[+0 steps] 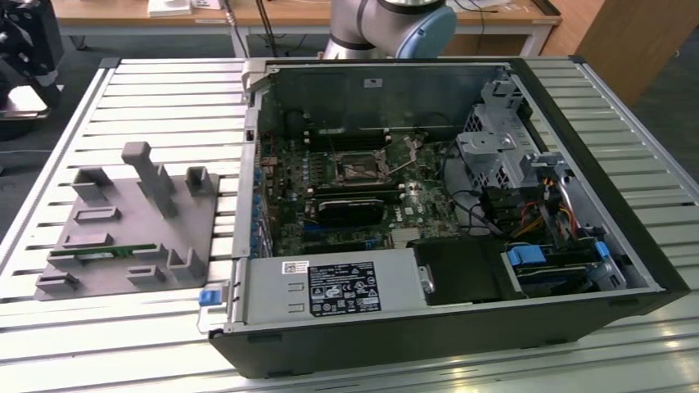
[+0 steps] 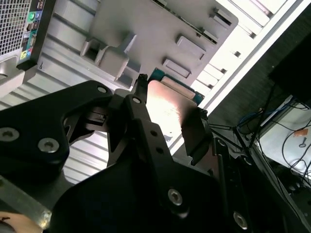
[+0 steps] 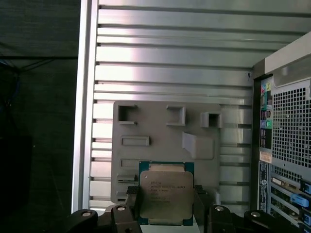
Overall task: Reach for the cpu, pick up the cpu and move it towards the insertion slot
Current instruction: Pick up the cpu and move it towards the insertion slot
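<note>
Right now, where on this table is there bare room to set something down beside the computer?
Bare table slats lie between the gray fixture plate and the far edge, and between the plate and the near edge. Crowded: the plate's raised holders, and inside the computer case around the insertion slot. The tool holds the cpu over the plate.

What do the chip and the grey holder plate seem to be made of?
The chip: brushed metal lid with a dull silver sheen, on a green circuit-board rim. The holder plate: probably matte grey plastic, with moulded pockets and no shine.
</note>
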